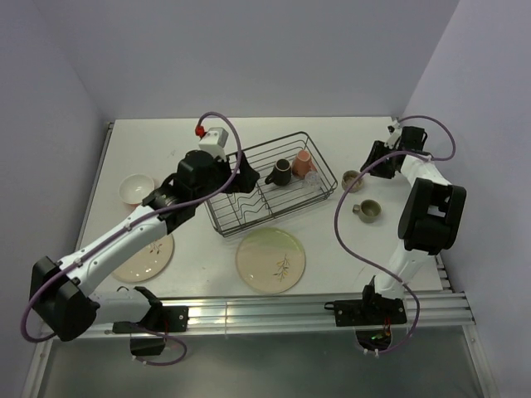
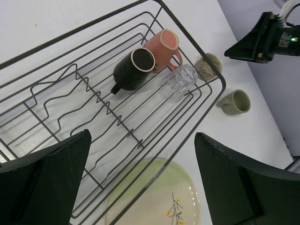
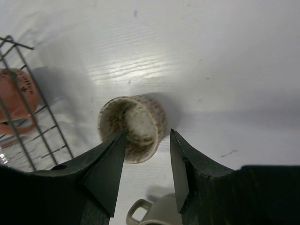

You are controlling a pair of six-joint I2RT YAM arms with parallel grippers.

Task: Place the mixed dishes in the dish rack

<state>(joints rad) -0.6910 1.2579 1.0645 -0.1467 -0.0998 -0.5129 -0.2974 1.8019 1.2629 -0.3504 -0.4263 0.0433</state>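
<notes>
Right wrist view, speckled small mug (image 3: 136, 123) between tips of half-open right pincer (image 3: 147, 135), firm hold not evident.

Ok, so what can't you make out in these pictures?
- Top view: the left arm hides part of the pink-tinted plate.
- Right wrist view: the right tool straddles the wall of the speckled cup; whether it touches the cup cannot be told.
- Right wrist view: the olive mug is cut off by the bottom edge and the tool.
- Top view: the clear glass is too small to tell its pose.
</notes>
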